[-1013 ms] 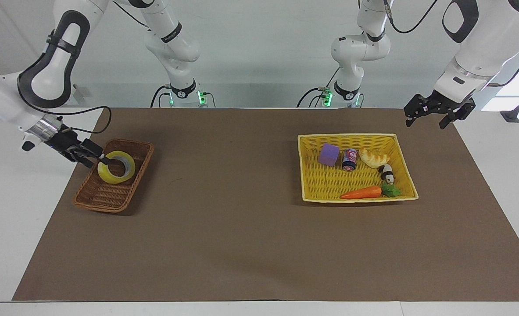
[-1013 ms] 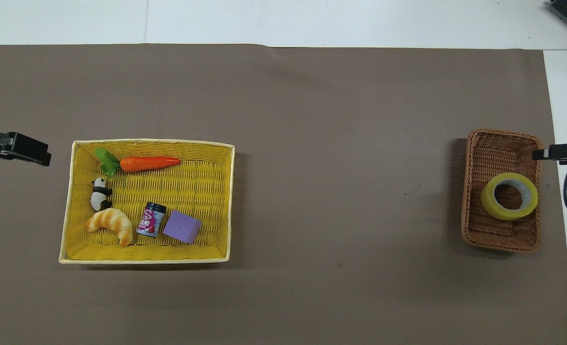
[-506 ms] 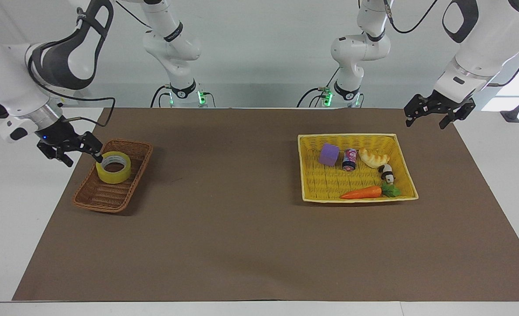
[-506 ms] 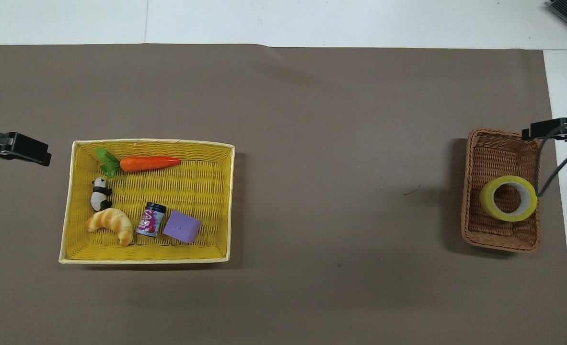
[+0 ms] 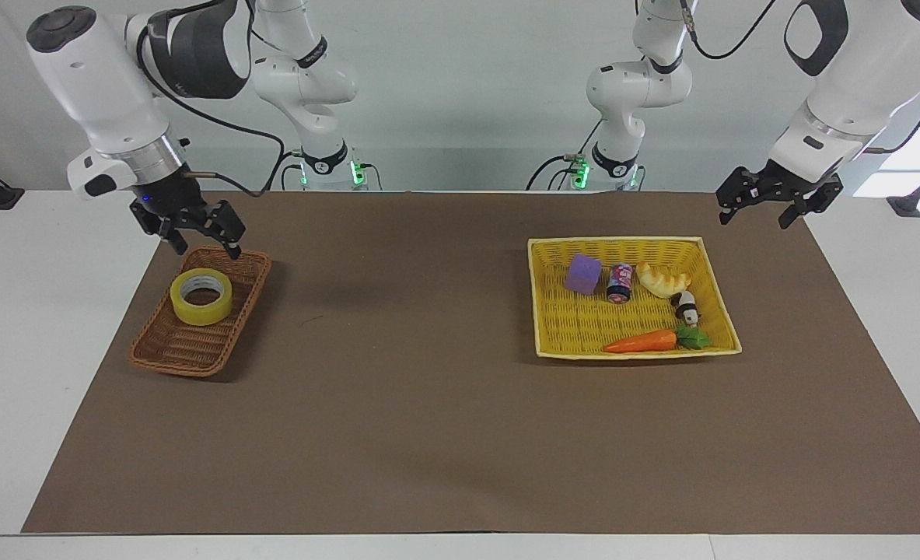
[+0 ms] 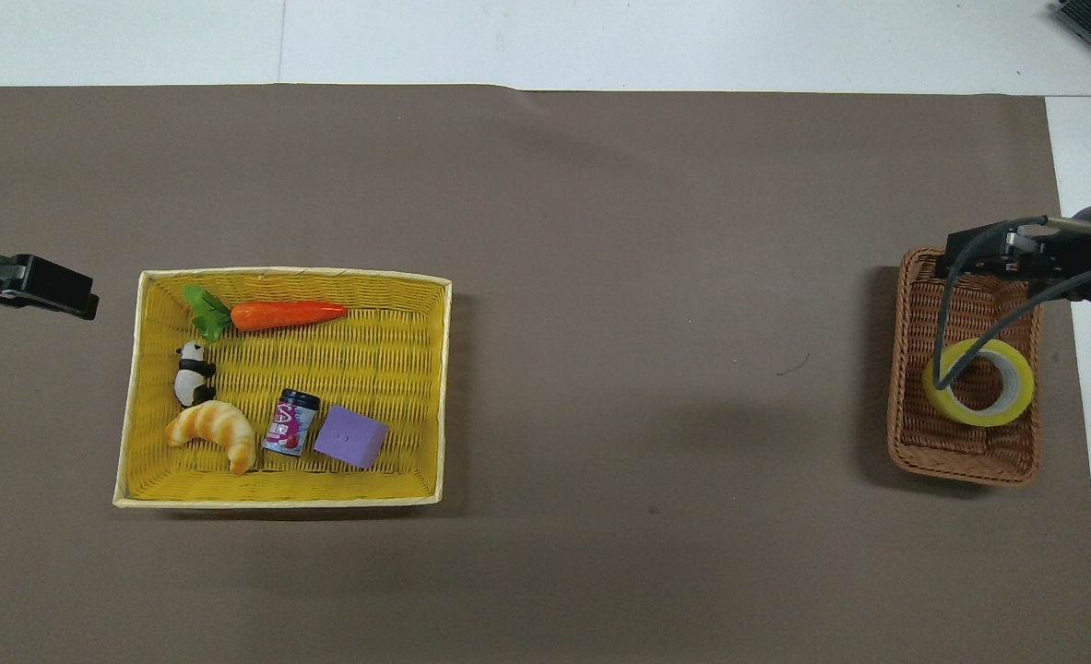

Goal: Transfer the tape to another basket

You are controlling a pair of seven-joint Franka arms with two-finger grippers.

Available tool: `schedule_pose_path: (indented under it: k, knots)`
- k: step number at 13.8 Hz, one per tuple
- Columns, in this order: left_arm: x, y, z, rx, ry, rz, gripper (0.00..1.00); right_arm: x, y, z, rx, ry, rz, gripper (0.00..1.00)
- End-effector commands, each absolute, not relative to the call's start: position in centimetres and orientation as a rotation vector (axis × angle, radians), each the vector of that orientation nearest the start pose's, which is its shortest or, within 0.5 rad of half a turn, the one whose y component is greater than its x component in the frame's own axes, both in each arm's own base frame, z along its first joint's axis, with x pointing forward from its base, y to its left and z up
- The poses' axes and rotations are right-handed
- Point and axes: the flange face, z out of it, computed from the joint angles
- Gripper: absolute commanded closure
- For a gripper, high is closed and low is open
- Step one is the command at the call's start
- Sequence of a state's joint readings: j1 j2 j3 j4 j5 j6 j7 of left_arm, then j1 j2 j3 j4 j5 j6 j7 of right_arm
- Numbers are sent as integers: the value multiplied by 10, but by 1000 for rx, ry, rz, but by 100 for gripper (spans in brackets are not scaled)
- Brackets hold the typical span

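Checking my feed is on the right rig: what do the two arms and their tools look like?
Both arms are glossy white with black joint bands. A black cable runs along each. The right tool and left tool are black, two-fingered linkages. The right wrist has a silver ring. Green lights glow at both bases.

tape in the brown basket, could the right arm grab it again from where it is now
Probably yes: the right gripper, open, hangs over the brown basket near the tape, which lies flat with nothing on top.
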State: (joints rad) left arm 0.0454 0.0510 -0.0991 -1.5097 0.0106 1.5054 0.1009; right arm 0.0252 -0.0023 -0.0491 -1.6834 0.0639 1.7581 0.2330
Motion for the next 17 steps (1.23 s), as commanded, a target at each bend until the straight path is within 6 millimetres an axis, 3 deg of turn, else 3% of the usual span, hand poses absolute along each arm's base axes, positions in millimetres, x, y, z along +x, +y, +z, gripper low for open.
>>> schedule_pose_path:
  k: [1,5,9,12,15,17]
  knots:
    - [562,-24,623,-3119,248,89,0,556,3,612,-3054,503,-73,0]
    - [562,-24,623,-3119,248,89,0,542,13,659,-3064,459,-11,0]
    - [562,-24,622,-3119,248,91,0,537,8,661,-3058,424,-24,0]
    - [562,-24,623,-3119,248,89,0,535,2,657,-3091,272,-7,0]
    - [562,-24,623,-3119,248,89,0,531,-1,656,-3104,269,-1,0]
    - [562,-24,622,-3119,248,91,0,534,-6,667,-3177,263,-45,0]
